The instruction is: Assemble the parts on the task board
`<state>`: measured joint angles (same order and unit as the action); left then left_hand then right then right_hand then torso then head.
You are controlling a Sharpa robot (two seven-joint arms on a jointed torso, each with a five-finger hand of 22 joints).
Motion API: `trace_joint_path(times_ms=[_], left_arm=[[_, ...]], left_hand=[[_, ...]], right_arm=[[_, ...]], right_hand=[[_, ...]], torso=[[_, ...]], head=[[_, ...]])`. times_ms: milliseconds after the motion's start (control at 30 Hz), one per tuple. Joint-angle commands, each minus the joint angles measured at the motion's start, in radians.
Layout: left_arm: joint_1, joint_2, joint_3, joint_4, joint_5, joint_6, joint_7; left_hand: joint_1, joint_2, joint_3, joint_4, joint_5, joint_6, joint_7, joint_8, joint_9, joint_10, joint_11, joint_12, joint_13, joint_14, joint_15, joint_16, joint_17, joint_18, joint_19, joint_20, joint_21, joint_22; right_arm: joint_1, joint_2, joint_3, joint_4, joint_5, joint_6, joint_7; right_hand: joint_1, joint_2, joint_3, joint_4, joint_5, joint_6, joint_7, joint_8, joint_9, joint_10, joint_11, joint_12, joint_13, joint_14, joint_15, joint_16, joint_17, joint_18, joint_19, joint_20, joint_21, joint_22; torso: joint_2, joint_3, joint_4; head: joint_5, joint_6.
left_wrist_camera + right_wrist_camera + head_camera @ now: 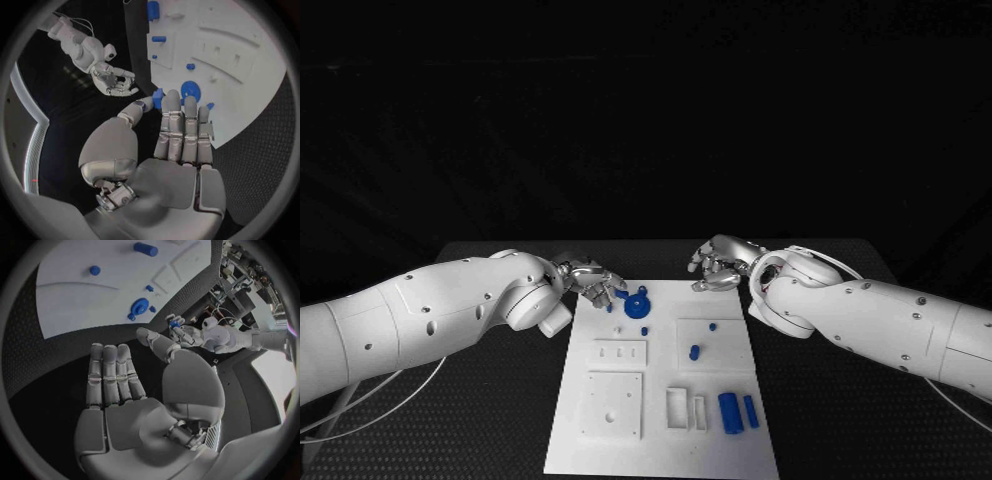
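The white task board (661, 440) lies in the middle of the black table. My left hand (587, 280) hovers at the board's far left corner and pinches a small blue part (157, 97) between thumb and a finger. Just beside those fingers a blue gear-like disc (636, 306) lies on the board, seen too in the left wrist view (190, 90) and the right wrist view (140, 305). My right hand (718, 266) hangs over the board's far right corner with fingers apart (109, 375) and nothing in it.
Two blue cylinders (738, 411) lie side by side near the board's front right. A blue peg (695, 351) and a smaller blue stud (713, 326) stand in the raised block at the middle right. Black table (877, 420) surrounds the board.
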<state>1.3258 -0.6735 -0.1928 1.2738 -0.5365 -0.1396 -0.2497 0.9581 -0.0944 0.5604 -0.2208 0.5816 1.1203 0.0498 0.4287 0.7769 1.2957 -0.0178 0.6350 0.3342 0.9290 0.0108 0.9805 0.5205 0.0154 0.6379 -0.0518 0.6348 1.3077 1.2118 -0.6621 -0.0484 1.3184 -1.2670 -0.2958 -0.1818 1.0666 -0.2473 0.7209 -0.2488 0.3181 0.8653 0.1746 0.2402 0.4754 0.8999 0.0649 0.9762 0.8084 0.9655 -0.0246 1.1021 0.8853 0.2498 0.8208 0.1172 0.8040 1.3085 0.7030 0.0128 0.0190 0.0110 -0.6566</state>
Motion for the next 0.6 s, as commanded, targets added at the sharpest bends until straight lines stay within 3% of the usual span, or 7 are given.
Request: trace_joint_path(times_ms=[33, 133, 167, 300, 333, 467, 600], left_arm=[[0.001, 0.003, -0.004, 0.0, -0.15, 0.053, -0.065], [0.005, -0.001, -0.038, 0.007, -0.152, 0.038, -0.103], [0.008, 0.001, -0.048, 0.006, -0.152, 0.033, -0.111], [0.008, 0.007, -0.048, 0.009, -0.166, 0.011, -0.128], [0.008, 0.008, -0.048, 0.01, -0.172, 0.003, -0.13], [0.007, 0.019, -0.048, 0.016, -0.218, -0.021, -0.147], [0.006, 0.033, -0.048, 0.03, -0.266, -0.033, -0.16]], left_hand=[[0.019, 0.007, 0.069, -0.066, -0.007, 0.029, -0.025, -0.003, 0.002, 0.017, -0.014, 0.001, 0.001, 0.004, 0.001, 0.005, 0.001, -0.015, 0.005, -0.005, 0.006, 0.021], [0.021, 0.004, 0.07, -0.066, -0.001, 0.031, -0.025, -0.004, 0.006, 0.018, -0.015, 0.0, 0.002, 0.006, 0.0, 0.005, 0.0, -0.015, 0.006, -0.006, 0.008, 0.021], [0.018, 0.0, 0.07, -0.065, 0.017, 0.035, -0.026, -0.005, 0.011, 0.022, -0.016, 0.0, 0.004, 0.01, -0.001, 0.006, -0.001, -0.015, 0.009, -0.008, 0.01, 0.02], [0.017, -0.002, 0.07, -0.064, 0.025, 0.037, -0.027, -0.007, 0.016, 0.025, -0.017, -0.002, 0.005, 0.013, -0.002, 0.006, -0.002, -0.015, 0.012, -0.01, 0.012, 0.019], [0.017, -0.002, 0.07, -0.064, 0.025, 0.038, -0.027, -0.007, 0.016, 0.026, -0.017, -0.002, 0.005, 0.013, -0.003, 0.006, -0.003, -0.015, 0.012, -0.01, 0.012, 0.02], [0.017, -0.003, 0.07, -0.064, 0.026, 0.039, -0.028, -0.008, 0.018, 0.027, -0.017, -0.002, 0.006, 0.015, -0.003, 0.006, -0.003, -0.015, 0.014, -0.011, 0.014, 0.02], [0.017, -0.004, 0.071, -0.064, 0.028, 0.042, -0.029, -0.01, 0.022, 0.031, -0.019, -0.004, 0.006, 0.018, -0.005, 0.007, -0.004, -0.015, 0.019, -0.014, 0.018, 0.02]], right_arm=[[0.004, -0.008, 0.001, -0.028, 0.07, -0.087, 0.069], [0.01, -0.008, 0.004, -0.064, 0.093, -0.134, 0.109], [0.015, -0.006, 0.004, -0.078, 0.093, -0.141, 0.121], [0.033, 0.003, 0.006, -0.134, 0.178, -0.121, 0.185], [0.037, 0.007, 0.006, -0.148, 0.205, -0.117, 0.199], [0.05, 0.024, 0.006, -0.194, 0.279, -0.093, 0.241], [0.059, 0.046, 0.006, -0.239, 0.295, -0.091, 0.256]], right_hand=[[0.001, -0.004, 0.017, 0.003, -0.006, 0.009, -0.001, 0.009, -0.002, -0.009, 0.002, -0.018, -0.036, -0.013, 0.007, -0.018, -0.026, -0.004, -0.017, 0.007, -0.017, 0.004], [-0.018, 0.003, 0.026, 0.024, -0.004, 0.024, -0.005, 0.024, -0.001, -0.013, 0.0, -0.045, -0.09, -0.023, 0.017, -0.051, -0.066, -0.003, -0.032, 0.017, -0.049, -0.004], [-0.028, 0.011, 0.03, 0.029, 0.001, 0.034, -0.008, 0.032, 0.0, -0.016, -0.001, -0.064, -0.115, -0.03, 0.023, -0.07, -0.083, -0.005, -0.045, 0.022, -0.068, -0.01], [-0.033, 0.02, 0.046, 0.025, -0.001, 0.046, -0.008, 0.048, -0.01, 0.018, 0.015, -0.23, -0.313, -0.036, 0.056, -0.205, -0.212, -0.007, -0.087, 0.048, -0.153, -0.04], [-0.031, 0.027, 0.056, 0.021, -0.005, 0.044, -0.009, 0.05, -0.013, 0.018, 0.029, -0.28, -0.361, -0.048, 0.07, -0.252, -0.246, -0.011, -0.112, 0.053, -0.185, -0.053], [-0.031, 0.047, 0.046, 0.013, -0.003, 0.035, -0.007, 0.057, -0.022, 0.066, 0.046, -0.431, -0.519, -0.021, 0.092, -0.398, -0.338, -0.011, -0.125, 0.072, -0.27, -0.09], [-0.035, 0.058, 0.027, 0.009, 0.006, 0.026, -0.005, 0.06, -0.028, 0.09, 0.054, -0.503, -0.593, -0.009, 0.105, -0.483, -0.367, -0.014, -0.135, 0.081, -0.314, -0.101]], torso=[[-0.002, 0.0017, -0.0025], [-0.004, 0.0029, -0.0027], [-0.005, 0.004, -0.0034], [-0.01, 0.0089, -0.0034], [-0.011, 0.0095, -0.0035], [-0.014, 0.0122, -0.0015], [-0.017, 0.0145, 0.001]], head=[[0.005, -0.003], [0.005, -0.009], [0.005, -0.011], [0.018, -0.024], [0.018, -0.026], [0.02, -0.039], [0.02, -0.055]])
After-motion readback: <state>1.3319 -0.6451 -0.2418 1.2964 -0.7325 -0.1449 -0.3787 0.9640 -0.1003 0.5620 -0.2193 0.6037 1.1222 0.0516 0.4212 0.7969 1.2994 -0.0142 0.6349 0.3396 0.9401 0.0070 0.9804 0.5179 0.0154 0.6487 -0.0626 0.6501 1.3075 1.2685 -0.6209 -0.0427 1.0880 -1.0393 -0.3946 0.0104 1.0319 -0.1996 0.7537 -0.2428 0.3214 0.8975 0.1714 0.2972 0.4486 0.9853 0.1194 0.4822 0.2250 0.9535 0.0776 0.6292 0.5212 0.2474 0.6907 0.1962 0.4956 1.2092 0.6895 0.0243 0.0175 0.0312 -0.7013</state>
